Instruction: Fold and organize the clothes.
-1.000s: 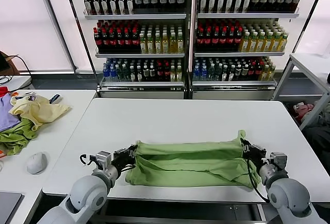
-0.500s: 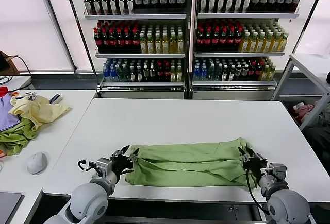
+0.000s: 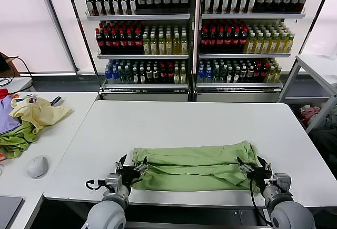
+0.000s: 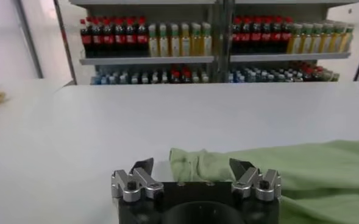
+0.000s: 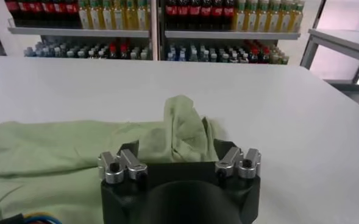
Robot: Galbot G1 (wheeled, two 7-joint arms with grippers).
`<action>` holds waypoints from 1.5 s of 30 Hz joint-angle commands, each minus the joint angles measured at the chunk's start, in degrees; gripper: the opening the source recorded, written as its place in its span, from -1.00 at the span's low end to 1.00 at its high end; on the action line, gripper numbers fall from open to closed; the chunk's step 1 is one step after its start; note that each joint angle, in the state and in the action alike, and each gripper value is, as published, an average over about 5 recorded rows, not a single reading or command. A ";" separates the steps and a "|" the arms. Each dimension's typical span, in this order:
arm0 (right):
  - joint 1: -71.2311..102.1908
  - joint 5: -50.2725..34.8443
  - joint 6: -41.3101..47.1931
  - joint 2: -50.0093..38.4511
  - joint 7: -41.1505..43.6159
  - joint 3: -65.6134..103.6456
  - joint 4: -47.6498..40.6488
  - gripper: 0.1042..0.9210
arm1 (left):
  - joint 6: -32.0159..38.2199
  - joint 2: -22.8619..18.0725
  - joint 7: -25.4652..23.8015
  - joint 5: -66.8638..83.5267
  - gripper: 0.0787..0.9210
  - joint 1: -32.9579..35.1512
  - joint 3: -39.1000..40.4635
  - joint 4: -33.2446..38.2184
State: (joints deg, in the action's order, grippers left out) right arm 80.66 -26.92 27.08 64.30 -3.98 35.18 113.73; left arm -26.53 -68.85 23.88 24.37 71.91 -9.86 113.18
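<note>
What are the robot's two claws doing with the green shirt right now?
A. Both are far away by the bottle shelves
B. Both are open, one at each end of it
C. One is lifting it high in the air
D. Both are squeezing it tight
B: the left gripper and the right gripper both have their jaws spread, one at each end of the folded green shirt, which lies flat on the white table.

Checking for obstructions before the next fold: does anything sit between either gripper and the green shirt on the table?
Nothing visible does. The left gripper stands open right at the shirt's left end, the right gripper open at its right end. Only bare table surrounds the shirt; the clothes pile and mouse lie on the side table.
</note>
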 commanded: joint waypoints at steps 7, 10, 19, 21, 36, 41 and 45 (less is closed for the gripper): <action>1.36 0.35 -0.43 0.66 -0.04 0.78 0.71 0.76 | 0.80 -7.20 2.58 -6.15 0.29 2.81 0.11 -3.87; 1.37 0.33 -0.43 0.74 -0.05 0.83 0.90 0.76 | 0.70 -7.27 2.43 -6.11 0.08 3.36 0.04 -4.13; 1.04 0.28 -0.26 0.86 -0.15 0.56 1.49 0.76 | 0.32 -5.91 1.22 -4.05 -0.54 4.55 -1.43 -4.34; 0.91 0.16 -0.23 0.71 -0.16 0.58 1.67 0.76 | 0.39 -4.48 0.84 -3.18 -0.68 4.67 -2.97 -3.92; 0.04 -0.75 -0.74 -0.36 -0.10 0.70 2.33 0.76 | -1.06 15.85 -3.26 8.45 -0.87 3.80 -29.68 -2.20; 0.00 -0.66 -0.88 -0.41 -0.08 0.50 2.53 0.76 | -2.72 17.22 -3.08 17.89 -0.87 3.15 -35.26 1.08; 0.02 -0.53 -0.98 -0.50 -0.09 0.34 2.44 0.76 | -2.93 14.23 -2.49 27.02 -0.87 3.28 -34.29 9.26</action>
State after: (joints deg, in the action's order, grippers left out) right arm 80.77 -27.50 26.15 63.90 -4.07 35.57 116.18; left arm -28.37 -57.58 21.87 35.77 75.49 -35.57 113.40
